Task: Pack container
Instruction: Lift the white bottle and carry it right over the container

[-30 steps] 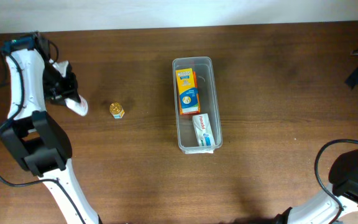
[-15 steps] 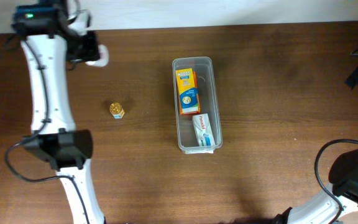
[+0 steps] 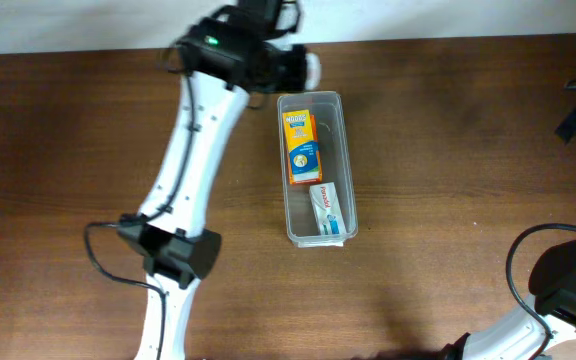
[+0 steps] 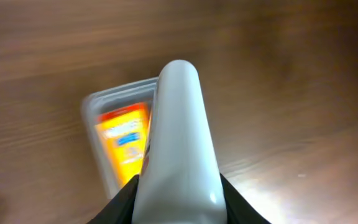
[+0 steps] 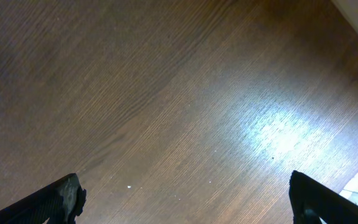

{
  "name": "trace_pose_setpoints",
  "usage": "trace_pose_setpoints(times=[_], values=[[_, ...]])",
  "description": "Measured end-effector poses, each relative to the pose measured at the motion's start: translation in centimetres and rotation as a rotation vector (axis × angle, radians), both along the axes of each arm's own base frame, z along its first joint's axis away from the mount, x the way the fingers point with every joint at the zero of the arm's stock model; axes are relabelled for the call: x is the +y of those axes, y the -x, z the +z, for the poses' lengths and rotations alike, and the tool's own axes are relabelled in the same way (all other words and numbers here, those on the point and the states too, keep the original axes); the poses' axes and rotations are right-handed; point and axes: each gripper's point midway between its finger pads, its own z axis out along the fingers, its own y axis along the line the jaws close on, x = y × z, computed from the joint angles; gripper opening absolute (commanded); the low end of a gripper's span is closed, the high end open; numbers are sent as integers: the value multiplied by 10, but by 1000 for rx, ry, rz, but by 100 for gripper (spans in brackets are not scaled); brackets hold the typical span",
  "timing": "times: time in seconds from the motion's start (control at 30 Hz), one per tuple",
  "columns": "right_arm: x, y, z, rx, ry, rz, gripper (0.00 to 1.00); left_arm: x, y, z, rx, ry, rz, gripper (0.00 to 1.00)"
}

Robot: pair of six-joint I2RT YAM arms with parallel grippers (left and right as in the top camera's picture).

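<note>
Swung over from the table's left edge, my left arm [image 3: 193,150] now reaches the container [image 3: 336,150], mid-table toward the far edge. Inside, an orange box [image 3: 304,148] and a white box [image 3: 328,210] lie packed; the white tube [image 4: 178,137] my left tool [image 3: 286,66] pinches isn't in yet. My right tool [image 5: 185,198] is spread, empty.

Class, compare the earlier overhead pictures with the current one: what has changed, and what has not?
The left end effector, gripping a white tube, swung from the table's left side to the far end of the container. The container, its orange box and toothpaste box stayed put.
</note>
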Motion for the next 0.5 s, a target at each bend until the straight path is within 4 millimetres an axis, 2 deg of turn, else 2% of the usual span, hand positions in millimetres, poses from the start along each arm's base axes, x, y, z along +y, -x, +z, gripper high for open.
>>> trace_pose_setpoints(times=[0.1,0.27,0.37,0.5], values=[[0,0,0,0,0,0,98,-29,10,4,-6,34,-12,8],[0,0,0,0,0,0,98,-47,21,1,13,39,7,8],[0,0,0,0,0,0,98,-55,22,-9,35,33,15,8],[0,0,0,-1,0,-1,98,-63,21,-32,85,18,44,8]])
